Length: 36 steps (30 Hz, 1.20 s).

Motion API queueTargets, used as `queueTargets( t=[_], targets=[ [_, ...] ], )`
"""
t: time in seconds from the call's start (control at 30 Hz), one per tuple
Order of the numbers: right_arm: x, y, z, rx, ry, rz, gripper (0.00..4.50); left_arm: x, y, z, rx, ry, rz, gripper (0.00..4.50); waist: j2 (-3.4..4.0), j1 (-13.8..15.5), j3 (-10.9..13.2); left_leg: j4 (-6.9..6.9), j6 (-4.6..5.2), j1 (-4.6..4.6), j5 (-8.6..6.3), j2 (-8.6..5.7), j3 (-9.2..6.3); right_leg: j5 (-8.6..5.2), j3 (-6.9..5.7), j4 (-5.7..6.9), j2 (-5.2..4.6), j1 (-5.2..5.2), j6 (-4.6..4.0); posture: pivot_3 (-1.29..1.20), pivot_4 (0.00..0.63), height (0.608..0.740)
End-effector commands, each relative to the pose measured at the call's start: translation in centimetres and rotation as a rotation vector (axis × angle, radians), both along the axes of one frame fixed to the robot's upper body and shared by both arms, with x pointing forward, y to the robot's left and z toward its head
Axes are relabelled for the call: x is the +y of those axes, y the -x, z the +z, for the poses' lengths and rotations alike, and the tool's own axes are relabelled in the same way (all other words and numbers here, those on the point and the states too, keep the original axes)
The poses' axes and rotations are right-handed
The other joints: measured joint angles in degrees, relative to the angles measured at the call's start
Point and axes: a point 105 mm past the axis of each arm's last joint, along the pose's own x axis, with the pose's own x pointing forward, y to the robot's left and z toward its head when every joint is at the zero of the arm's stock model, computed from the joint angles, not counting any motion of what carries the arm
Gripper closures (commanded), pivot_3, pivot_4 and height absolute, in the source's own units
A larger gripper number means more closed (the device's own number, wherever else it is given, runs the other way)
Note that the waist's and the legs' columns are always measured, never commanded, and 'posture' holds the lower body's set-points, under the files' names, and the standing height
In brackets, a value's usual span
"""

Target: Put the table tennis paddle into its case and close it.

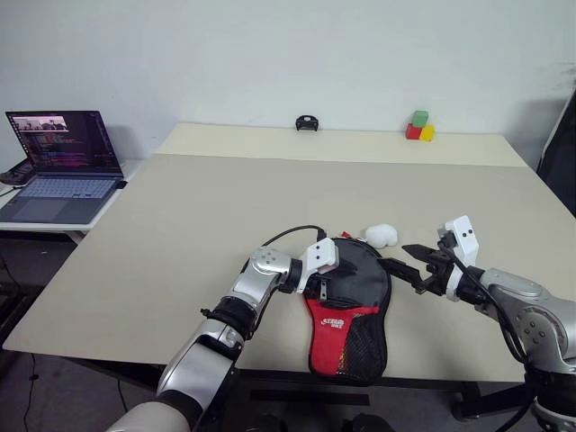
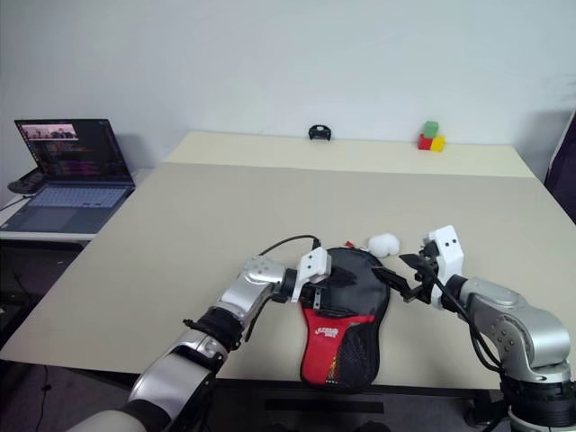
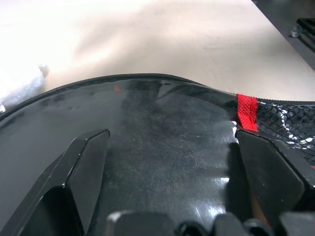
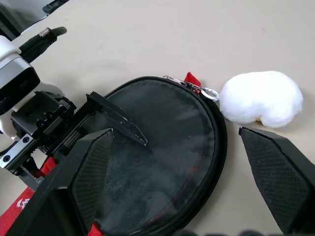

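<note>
Hovering your left gripper released over the case, you kept your right gripper released beside it, likely for zipping.

The case lies at the bench's near edge. A fluffy pom-pom sits just behind it, to the right. Toy blocks stand at the far edge; a laptop sits left of the bench.

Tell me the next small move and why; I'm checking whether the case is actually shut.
Probably draw both open grippers back. The case lies flat, its zip pull by the white fluffy ball, edge apparently closed. The left gripper hovers over its round end; the right gripper waits beside it.
</note>
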Motion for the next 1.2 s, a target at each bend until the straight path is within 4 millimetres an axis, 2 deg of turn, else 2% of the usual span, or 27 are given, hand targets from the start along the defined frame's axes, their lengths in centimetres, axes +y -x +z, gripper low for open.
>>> queueTargets(
  t=[0.03,0.27,0.53,0.77,1.07,1.2],
  targets=[
    [0.2,0.3,1.2,-0.052,0.005,0.012,0.0,-0.1,1.4,-2.0,0.055,-0.071,-0.078,0.04,0.0,0.0,0.0,0.0,0.0,0.0,0.0,0.0,0.0,0.0,0.0,0.0,0.0,0.0,0.0,0.0,0.15,0.74],
    [0.3,0.1,1.4,-0.061,0.011,0.008,0.0,0.2,1.7,-3.7,0.052,-0.139,-0.09,0.04,0.02,0.0,0.0,0.0,0.0,0.02,0.0,0.0,0.0,-0.01,0.0,0.0,0.0,0.02,-0.01,0.0,0.15,0.74],
    [0.0,-0.1,1.6,-0.069,0.018,-0.001,0.0,0.5,0.7,-3.7,0.024,-0.133,-0.029,0.04,0.08,0.0,-0.1,0.0,0.0,0.05,0.0,0.0,0.0,-0.01,0.0,0.01,0.02,0.06,0.0,0.0,0.15,0.74],
    [0.1,-0.2,1.7,-0.074,0.015,-0.006,0.0,0.9,1.3,-4.9,0.053,-0.148,-0.026,0.04,0.2,0.0,-0.3,0.01,0.01,0.37,0.0,-0.01,0.01,-0.01,0.01,0.01,0.02,0.33,0.01,0.0,0.15,0.74],
    [-0.1,-1.2,2.1,-0.09,0.015,-0.04,0.0,1.1,1.1,-5.2,0.061,-0.143,0.004,0.04,0.3,0.0,-0.5,-0.03,0.02,0.67,-0.01,0.0,-0.01,-0.02,0.0,-0.04,0.03,0.63,0.01,0.0,0.15,0.74],
    [0.5,-2.7,2.5,-0.105,0.002,-0.055,0.0,1.2,1.2,-5.4,0.07,-0.142,0.011,0.04,0.42,0.0,-0.6,-0.03,0.02,0.71,-0.01,0.0,0.0,-0.02,0.01,-0.05,0.04,0.67,0.01,0.0,0.15,0.74]
  ],
)
